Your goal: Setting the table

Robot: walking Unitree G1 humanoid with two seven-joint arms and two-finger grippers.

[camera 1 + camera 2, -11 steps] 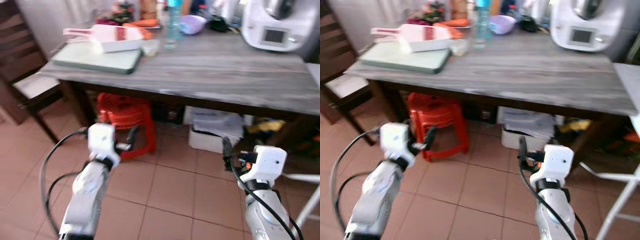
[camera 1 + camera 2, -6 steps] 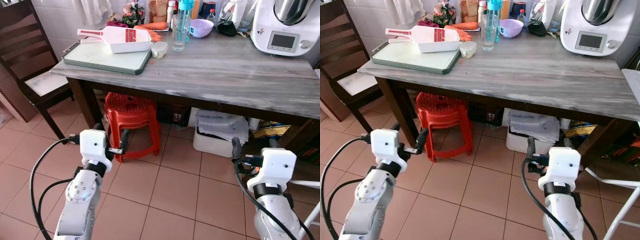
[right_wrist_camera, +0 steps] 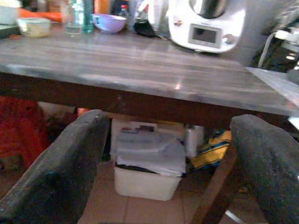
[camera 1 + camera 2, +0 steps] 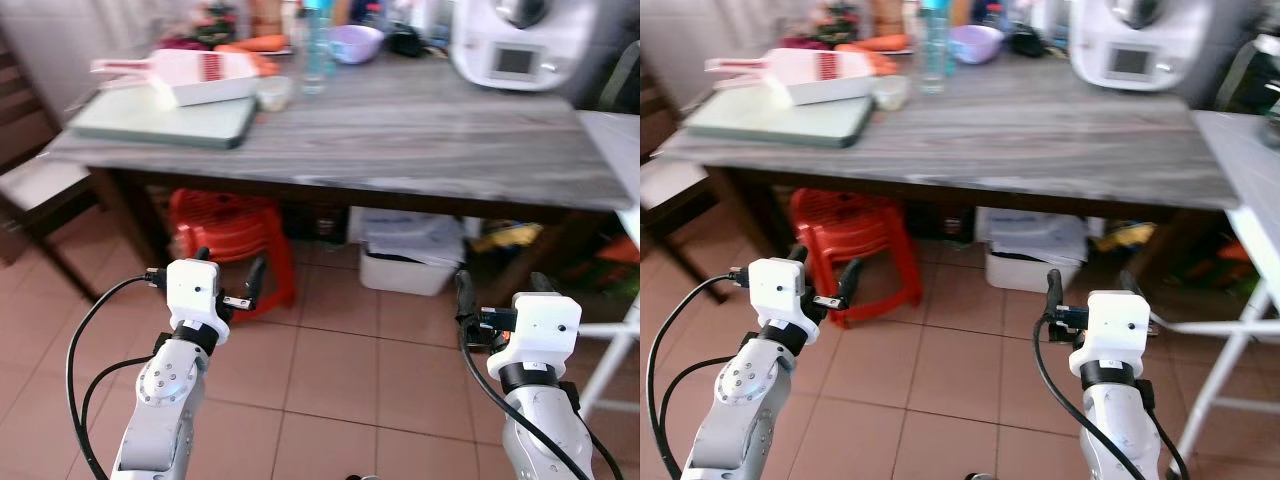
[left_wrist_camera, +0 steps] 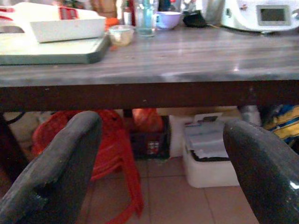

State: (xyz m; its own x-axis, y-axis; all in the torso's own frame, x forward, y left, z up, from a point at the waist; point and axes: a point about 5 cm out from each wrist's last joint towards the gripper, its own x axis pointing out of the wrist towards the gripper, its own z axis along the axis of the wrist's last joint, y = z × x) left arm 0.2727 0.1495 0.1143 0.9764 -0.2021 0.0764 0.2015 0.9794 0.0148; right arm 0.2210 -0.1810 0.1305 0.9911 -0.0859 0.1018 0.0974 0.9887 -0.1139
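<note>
A grey wooden table point(image 4: 420, 135) stands ahead of me. On its far left lie a pale green cutting board point(image 4: 160, 118) and a white slicer with a red insert point(image 4: 190, 75). Near them are a small bowl point(image 4: 273, 92), a glass point(image 4: 315, 70), a purple bowl point(image 4: 355, 42) and a white kitchen machine point(image 4: 515, 45). My left gripper point(image 4: 228, 270) hovers a little above table height, short of the table edge, open and holding nothing. My right gripper point(image 4: 500, 290) is at the same height on the right, also open and holding nothing.
Under the table stand a red plastic stool point(image 4: 225, 225) and a white storage box point(image 4: 405, 262) with papers. A dark wooden chair point(image 4: 30, 175) stands at the table's left end. A white surface on white legs point(image 4: 615, 135) adjoins the table on the right.
The whole picture has shifted left and blurred slightly, so the camera has moved to the right. Both grippers keep the same open pose.
</note>
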